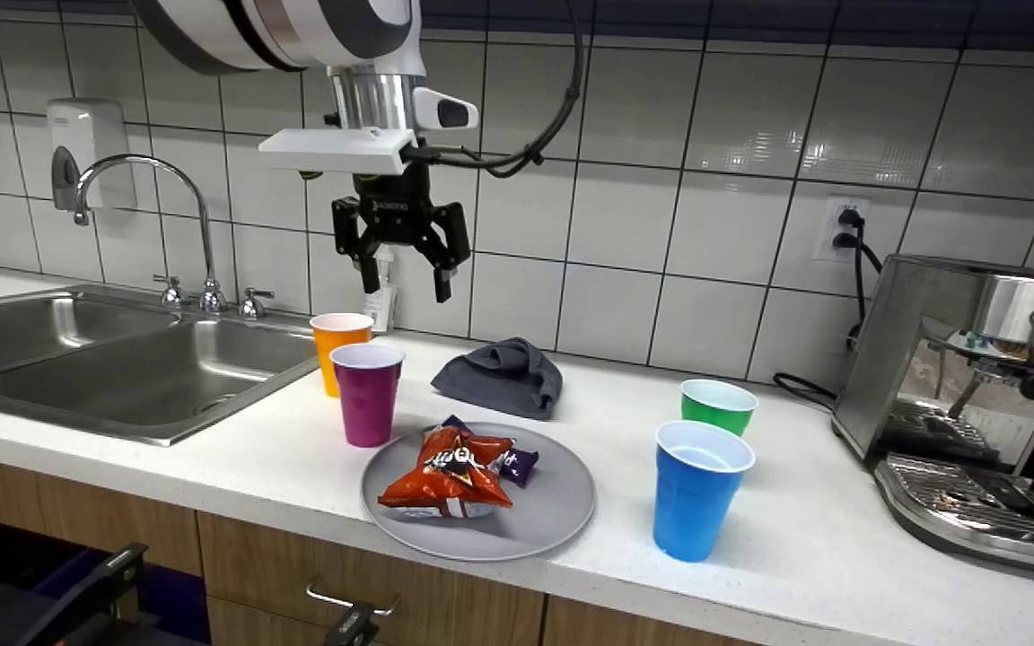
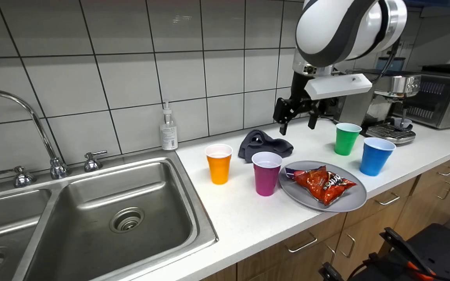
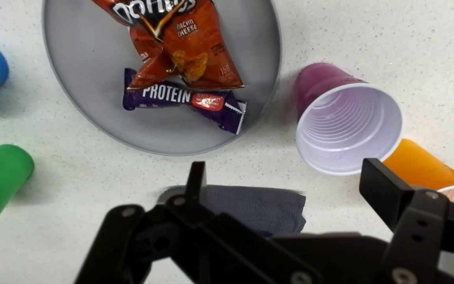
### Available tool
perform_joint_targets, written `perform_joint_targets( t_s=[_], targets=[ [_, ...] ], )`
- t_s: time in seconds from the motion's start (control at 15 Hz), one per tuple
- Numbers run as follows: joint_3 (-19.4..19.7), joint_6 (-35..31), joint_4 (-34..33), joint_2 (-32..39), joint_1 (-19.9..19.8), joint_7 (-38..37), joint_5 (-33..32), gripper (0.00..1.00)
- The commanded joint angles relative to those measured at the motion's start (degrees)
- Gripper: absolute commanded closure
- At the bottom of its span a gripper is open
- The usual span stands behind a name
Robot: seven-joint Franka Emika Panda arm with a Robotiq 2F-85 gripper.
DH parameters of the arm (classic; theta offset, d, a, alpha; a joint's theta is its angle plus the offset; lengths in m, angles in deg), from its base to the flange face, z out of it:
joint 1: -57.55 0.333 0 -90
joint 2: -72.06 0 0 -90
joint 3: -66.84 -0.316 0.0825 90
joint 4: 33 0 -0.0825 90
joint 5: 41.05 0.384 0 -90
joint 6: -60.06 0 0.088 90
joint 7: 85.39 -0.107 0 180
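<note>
Wrist view: the pincer [image 3: 284, 171] hangs above the counter [image 3: 93, 177], its two fingers spread wide apart and gripping nothing. Nearest to it is a dark grey cloth [image 3: 258, 205], crumpled on the counter between the plate [image 3: 93, 98] and the tiled wall [image 1: 643, 215], and partly hidden here by a finger. For a sound pinch on the cloth, the fingers would best straddle its raised fold, which shows in both exterior views, and come straight down before closing; a low sideways approach would risk knocking the purple cup [image 3: 345, 134]. Of the containers, the plate, grey and shallow, bears a red bag of chips [image 3: 195, 47] overlapping a purple-wrapped protein bar [image 3: 187, 98]. Just beside the plate, the purple cup stands upright, its ridged inside showing no contents. An orange cup [image 2: 219, 171] stands near it, towards the sink [image 2: 205, 234]. Across the plate, a green cup [image 2: 346, 142] and a blue cup [image 2: 375, 158] stand upright near each other; whether these last three hold anything cannot be told.
</note>
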Motion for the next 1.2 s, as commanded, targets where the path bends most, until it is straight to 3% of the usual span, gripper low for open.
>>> perform_joint_targets(
  t_s=[0.0,1.13],
  targets=[
    [0.8,-1.6,0.6,1.2,-1.5,-0.8,-2.4,0.0],
    [5.7,-1.0,1.2,7.5,-2.4,4.9,-5.1,0.0]
  ],
)
